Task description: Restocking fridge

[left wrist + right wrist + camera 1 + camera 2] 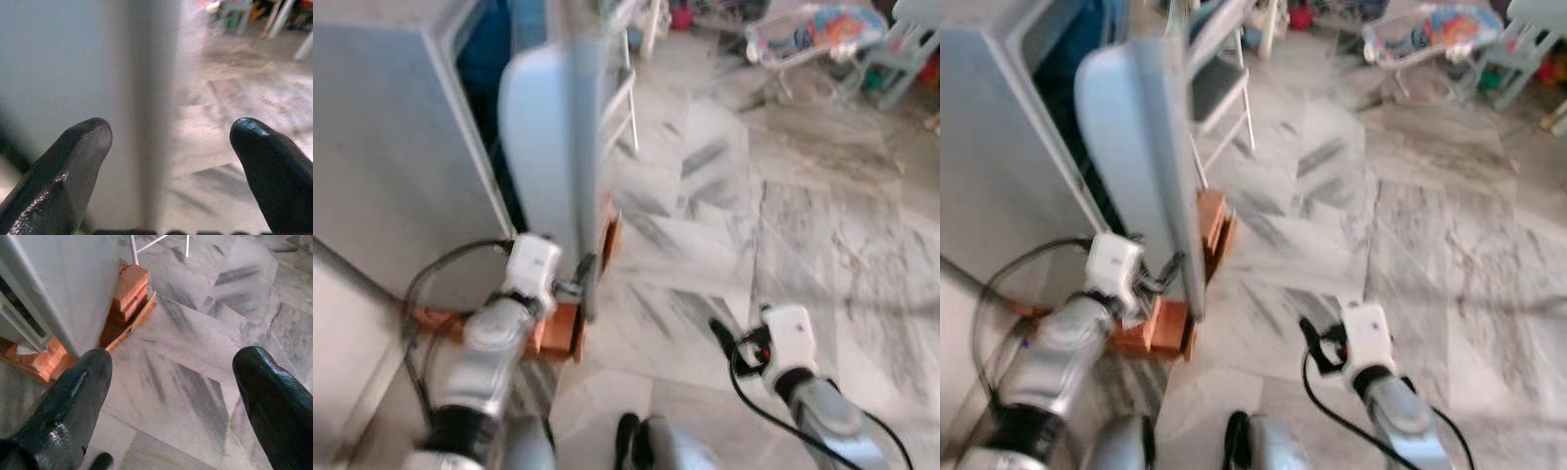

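Ahead and to the robot's left stands the grey fridge (391,147), its door (553,137) swung out so that the head cameras see it nearly edge-on, with a dark gap between door and cabinet. Orange-brown bricks (1160,328) sit under the fridge's base, and more of them (129,291) are stacked at the foot of the door's corner. The left gripper (585,286) is raised to the lower part of the door edge; in the left wrist view its two black fingers (63,171) are spread wide apart, with the door's edge (146,98) running between them and nothing clamped. The right gripper (1310,338) hangs lower over the grey-veined marble floor (783,255), well apart from the fridge; its fingers (68,401) are also spread wide and hold nothing. A white folding chair (1219,83) stands just behind the door. Far across the floor are a colourful baby bouncer (813,29) and a pale plastic chair (906,49), both blurred.
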Controlling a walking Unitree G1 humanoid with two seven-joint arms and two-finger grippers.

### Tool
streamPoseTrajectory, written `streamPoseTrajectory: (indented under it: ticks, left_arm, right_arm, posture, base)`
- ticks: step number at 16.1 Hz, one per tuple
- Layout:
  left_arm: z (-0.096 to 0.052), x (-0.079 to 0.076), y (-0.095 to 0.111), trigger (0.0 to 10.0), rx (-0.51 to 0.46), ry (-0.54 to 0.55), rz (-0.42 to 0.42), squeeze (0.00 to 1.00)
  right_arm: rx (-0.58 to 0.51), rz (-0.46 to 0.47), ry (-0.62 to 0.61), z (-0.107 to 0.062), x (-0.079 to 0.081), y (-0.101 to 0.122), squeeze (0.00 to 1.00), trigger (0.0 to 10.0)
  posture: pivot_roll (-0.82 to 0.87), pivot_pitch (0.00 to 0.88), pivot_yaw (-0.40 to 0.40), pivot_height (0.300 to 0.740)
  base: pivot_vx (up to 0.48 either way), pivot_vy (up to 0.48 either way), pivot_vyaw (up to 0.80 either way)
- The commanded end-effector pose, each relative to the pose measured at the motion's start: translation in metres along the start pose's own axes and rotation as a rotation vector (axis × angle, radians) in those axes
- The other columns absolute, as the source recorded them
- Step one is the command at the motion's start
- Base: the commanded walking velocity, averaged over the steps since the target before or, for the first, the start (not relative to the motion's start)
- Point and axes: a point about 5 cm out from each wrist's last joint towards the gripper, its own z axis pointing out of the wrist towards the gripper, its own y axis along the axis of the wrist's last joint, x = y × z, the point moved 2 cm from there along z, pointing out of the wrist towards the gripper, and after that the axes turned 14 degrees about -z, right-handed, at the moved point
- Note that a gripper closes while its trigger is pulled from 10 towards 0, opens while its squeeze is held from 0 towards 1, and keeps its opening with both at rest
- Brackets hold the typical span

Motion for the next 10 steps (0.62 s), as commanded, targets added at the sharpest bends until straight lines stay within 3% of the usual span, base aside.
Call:
streamPoseTrajectory:
  ticks: [1, 6, 8, 10]
  left_arm:
    - [-0.002, 0.006, -0.002, 10.0, 0.014, 0.017, 0.014, 0.00]
    - [-0.017, 0.021, -0.006, 10.0, 0.002, 0.137, 0.029, 0.00]
    - [-0.034, 0.044, -0.006, 10.0, -0.032, 0.311, 0.009, 0.00]
    - [-0.036, 0.051, -0.008, 10.0, -0.033, 0.347, -0.013, 0.00]
  right_arm:
    - [0.012, 0.006, 0.000, -0.001, 0.000, -0.004, 0.00, 10.0]
    - [0.024, -0.002, 0.005, -0.001, 0.000, -0.005, 0.00, 10.0]
    - [0.004, -0.011, -0.040, 0.003, -0.006, 0.003, 0.00, 10.0]
    - [-0.017, -0.007, -0.064, 0.008, -0.010, 0.010, 0.00, 10.0]
  posture:
    - [0.07, 0.162, -0.090, 0.740]
    - [0.07, 0.161, -0.092, 0.740]
    - [0.07, 0.164, -0.081, 0.740]
    - [0.08, 0.164, -0.087, 0.740]
  base:
    - [0.000, 0.000, 0.00]
    - [0.000, 0.000, 0.00]
    - [0.000, 0.000, 0.00]
    - [0.000, 0.000, 0.00]
